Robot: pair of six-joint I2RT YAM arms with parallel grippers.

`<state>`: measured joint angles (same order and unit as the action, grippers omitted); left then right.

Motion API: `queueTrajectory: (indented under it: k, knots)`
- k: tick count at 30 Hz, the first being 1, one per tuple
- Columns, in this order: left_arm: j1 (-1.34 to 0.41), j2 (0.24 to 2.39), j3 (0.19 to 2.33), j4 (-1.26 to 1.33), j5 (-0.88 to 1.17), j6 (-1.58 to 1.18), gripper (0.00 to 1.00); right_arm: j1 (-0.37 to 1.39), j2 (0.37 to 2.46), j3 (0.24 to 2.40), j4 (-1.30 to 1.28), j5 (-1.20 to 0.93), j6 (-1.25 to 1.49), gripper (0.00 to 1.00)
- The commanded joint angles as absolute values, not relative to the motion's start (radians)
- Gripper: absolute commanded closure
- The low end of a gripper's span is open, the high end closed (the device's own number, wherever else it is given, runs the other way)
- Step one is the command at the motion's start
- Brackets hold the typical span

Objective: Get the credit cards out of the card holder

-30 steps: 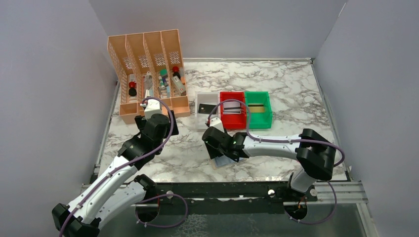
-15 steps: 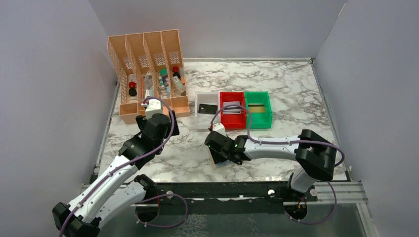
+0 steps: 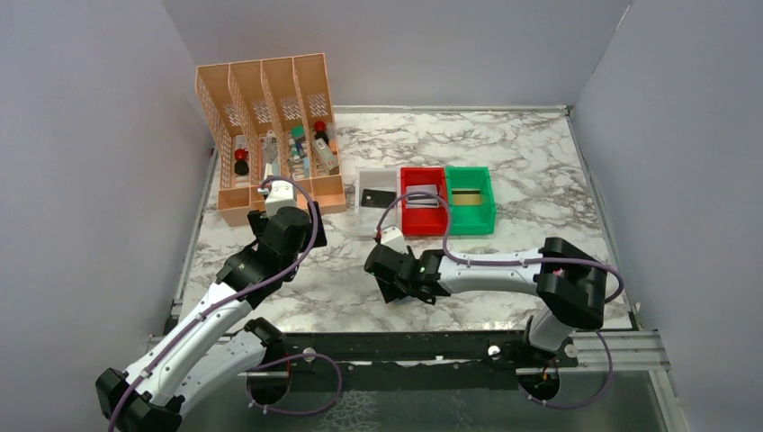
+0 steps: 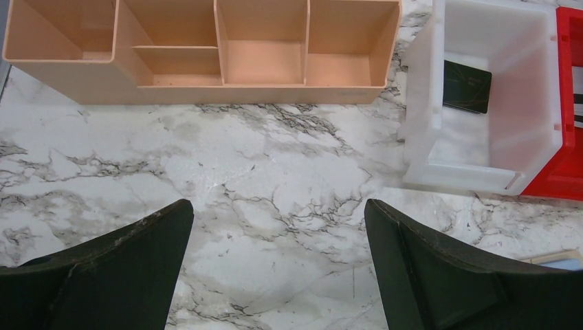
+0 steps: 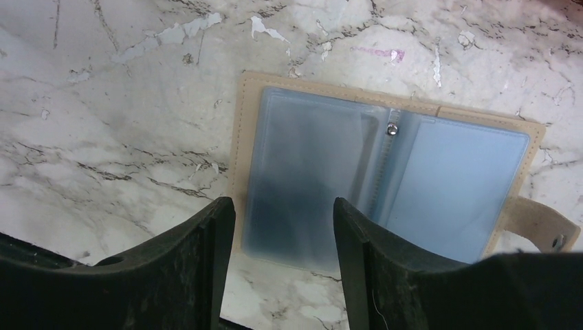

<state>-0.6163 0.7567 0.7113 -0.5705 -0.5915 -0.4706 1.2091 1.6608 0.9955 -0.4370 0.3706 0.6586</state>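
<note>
Lying beneath right pincer (image 5: 283,207): card holder (image 5: 450,180)

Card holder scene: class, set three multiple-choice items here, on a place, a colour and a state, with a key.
1. The black card lies in: A the white bin; B the green bin; C the organizer.
2. The card holder's panels are: A red; B blue-grey; C black.
3. The right tool is: A shut on a card; B open above the card holder; C inside a bin.
Key: A, it lies on that bin's floor; B, right wrist view; B, jaws apart over the holder.
</note>
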Motion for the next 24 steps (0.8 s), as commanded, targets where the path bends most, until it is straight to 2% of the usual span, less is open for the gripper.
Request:
queueTrajectory:
  k: [1,11,19,24]
  knots:
    - [-0.612,0.757,0.726,-0.555,-0.578,-0.470,0.01,1.235,1.675,1.031,-0.499,0.455,0.695,0.41]
    - [-0.612,0.745,0.723,-0.556,-0.586,-0.469,0.01,1.256,1.691,1.020,-0.449,0.422,0.686,0.53]
    - [-0.612,0.745,0.724,-0.555,-0.583,-0.468,0.01,1.255,1.775,1.027,-0.492,0.438,0.744,0.54]
    - [-0.612,0.742,0.723,-0.556,-0.584,-0.467,0.01,1.256,1.803,1.030,-0.547,0.488,0.795,0.70]
